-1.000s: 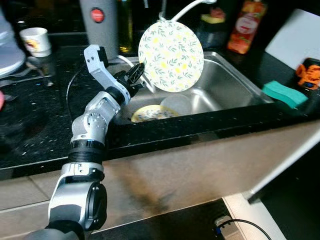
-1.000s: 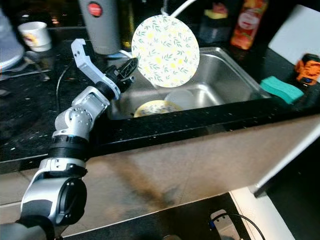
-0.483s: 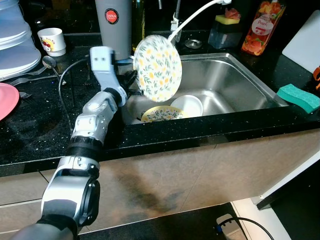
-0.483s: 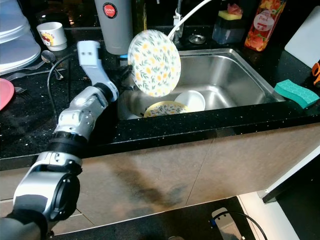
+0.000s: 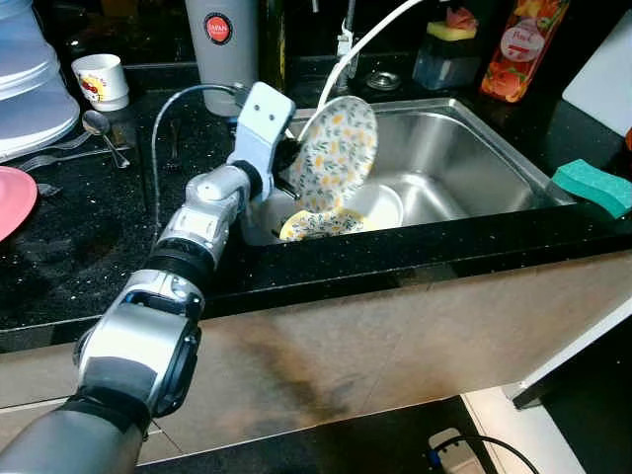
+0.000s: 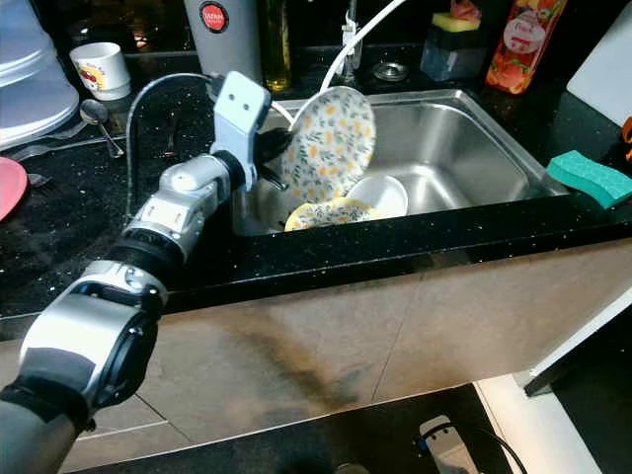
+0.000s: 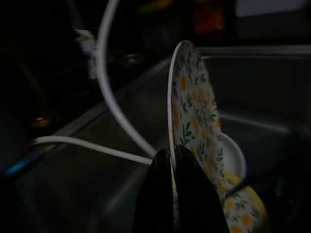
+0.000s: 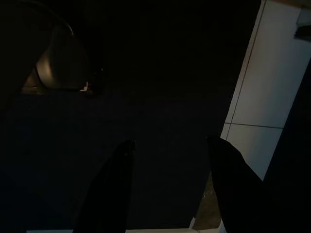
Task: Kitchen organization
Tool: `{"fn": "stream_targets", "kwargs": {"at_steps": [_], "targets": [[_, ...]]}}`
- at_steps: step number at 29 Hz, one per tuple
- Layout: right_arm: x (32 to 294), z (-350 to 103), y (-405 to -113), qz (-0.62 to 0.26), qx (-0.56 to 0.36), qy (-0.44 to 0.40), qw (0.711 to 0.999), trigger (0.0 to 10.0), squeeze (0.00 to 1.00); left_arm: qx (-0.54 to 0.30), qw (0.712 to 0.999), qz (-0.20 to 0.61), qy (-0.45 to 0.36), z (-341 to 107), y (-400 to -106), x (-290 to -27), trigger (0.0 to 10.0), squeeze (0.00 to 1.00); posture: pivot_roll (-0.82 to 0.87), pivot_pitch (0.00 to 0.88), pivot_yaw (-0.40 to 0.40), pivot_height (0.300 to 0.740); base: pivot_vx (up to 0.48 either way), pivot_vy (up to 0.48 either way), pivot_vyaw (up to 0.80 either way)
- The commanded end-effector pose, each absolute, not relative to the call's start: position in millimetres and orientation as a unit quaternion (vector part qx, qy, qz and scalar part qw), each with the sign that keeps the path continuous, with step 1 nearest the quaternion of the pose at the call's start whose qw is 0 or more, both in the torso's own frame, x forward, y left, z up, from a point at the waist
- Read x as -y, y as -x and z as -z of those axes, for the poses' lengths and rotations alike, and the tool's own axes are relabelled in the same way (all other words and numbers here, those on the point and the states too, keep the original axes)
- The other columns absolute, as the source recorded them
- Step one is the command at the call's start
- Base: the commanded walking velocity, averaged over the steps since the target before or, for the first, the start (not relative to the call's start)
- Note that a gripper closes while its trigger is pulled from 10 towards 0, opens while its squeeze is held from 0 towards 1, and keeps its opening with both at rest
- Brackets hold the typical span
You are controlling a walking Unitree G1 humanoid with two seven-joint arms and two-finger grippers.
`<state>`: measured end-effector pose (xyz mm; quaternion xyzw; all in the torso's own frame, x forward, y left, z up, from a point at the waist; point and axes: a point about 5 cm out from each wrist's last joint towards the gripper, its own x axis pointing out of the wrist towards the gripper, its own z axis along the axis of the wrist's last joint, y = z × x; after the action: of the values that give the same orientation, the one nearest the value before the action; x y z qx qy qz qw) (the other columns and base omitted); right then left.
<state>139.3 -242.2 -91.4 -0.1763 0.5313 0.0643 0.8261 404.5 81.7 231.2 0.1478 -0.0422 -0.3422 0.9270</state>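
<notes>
My left gripper (image 5: pixel 289 170) is shut on the rim of a white plate with yellow flowers and green leaves (image 5: pixel 336 152), holding it on edge above the left half of the steel sink (image 5: pixel 464 148). In the left wrist view the two black fingers (image 7: pixel 187 194) pinch the plate (image 7: pixel 194 121) edge-on. Below it in the sink lie a second flowered plate (image 5: pixel 314 225) and a white bowl (image 5: pixel 380 205). My right gripper (image 8: pixel 170 150) hangs idle in the dark, its fingers apart over the floor.
A white faucet hose (image 5: pixel 365 35) arcs over the sink. On the black counter stand a grey canister (image 5: pixel 221 39), a white cup (image 5: pixel 99 79), a spoon (image 5: pixel 99 126), a pink plate (image 5: pixel 12 196) and clear lids (image 5: pixel 30 89). A green sponge (image 5: pixel 592 188) and red bottle (image 5: pixel 518 44) sit at the right.
My left arm has lowered the flowered plate a little, still above the sink, and turned it more edge-on. The camera has shifted slightly.
</notes>
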Motion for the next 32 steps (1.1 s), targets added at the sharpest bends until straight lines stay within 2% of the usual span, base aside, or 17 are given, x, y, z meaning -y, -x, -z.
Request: {"fn": "stream_targets", "kwargs": {"at_steps": [1,14,22,32], "targets": [[242,93,-136,-0.056,-0.533,0.169,0.827,10.0,0.0,0.04,0.908,0.371,-0.19,-229,-403,-71,10.0,0.0,-0.13,0.058,0.018,0.74,0.0,0.0,0.0],[244,92,-136,-0.053,-0.533,0.166,0.828,10.0,0.0,0.023,0.866,0.382,-0.321,-212,-401,-69,10.0,0.0,-0.14,0.061,0.009,0.74,0.0,0.0,0.0],[243,92,-136,-0.055,-0.531,0.167,0.829,10.0,0.0,0.017,0.856,0.369,-0.36,-204,-402,-77,10.0,0.0,-0.13,0.06,0.011,0.74,0.0,0.0,0.0],[240,92,-139,-0.055,-0.527,0.165,0.832,10.0,0.0,0.016,0.81,0.356,-0.466,-191,-400,-82,10.0,0.0,-0.11,0.053,0.016,0.74,0.0,0.0,0.0]]}}
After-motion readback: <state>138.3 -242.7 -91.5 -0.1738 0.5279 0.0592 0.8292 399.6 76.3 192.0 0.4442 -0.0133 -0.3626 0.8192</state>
